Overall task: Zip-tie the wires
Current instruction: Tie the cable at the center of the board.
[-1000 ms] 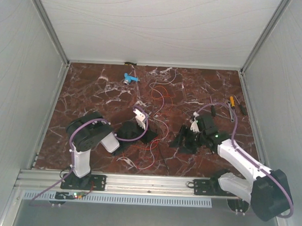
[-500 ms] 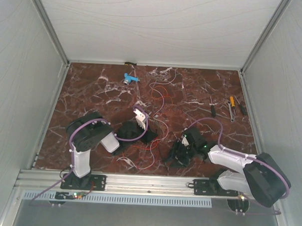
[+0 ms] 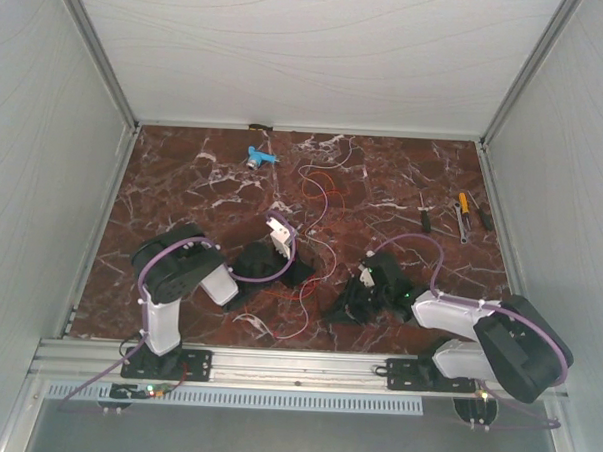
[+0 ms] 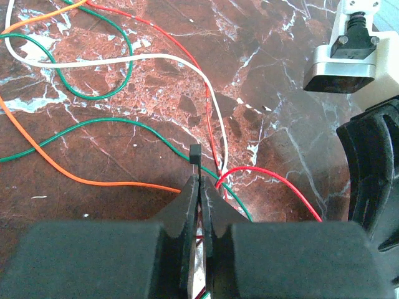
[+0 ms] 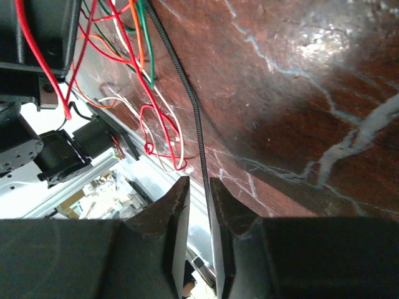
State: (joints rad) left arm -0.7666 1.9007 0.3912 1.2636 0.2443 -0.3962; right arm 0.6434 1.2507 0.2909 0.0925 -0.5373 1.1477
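The wires (image 4: 156,59) are thin red, white, green and orange strands curling on the marble; they also show in the top view (image 3: 318,197) and the right wrist view (image 5: 140,56). My left gripper (image 4: 200,180) is shut on a black zip tie, whose small square head (image 4: 194,153) sticks out just past the fingertips, right beside the wires. In the top view it (image 3: 301,274) sits low at centre. My right gripper (image 5: 199,184) is slightly open, and the zip tie's ribbed strap (image 5: 187,93) runs between its fingers without being pinched. It (image 3: 335,313) lies low near the table's front edge.
A small blue-and-white plastic piece (image 3: 260,156) lies at the back. Hand tools (image 3: 464,215) lie at the right edge. The aluminium rail (image 3: 275,365) runs along the near edge, close under the right gripper. White walls enclose three sides.
My right arm has swung down and left from mid-table to the near edge, bringing its fingers around the zip tie strap. The left arm has not moved.
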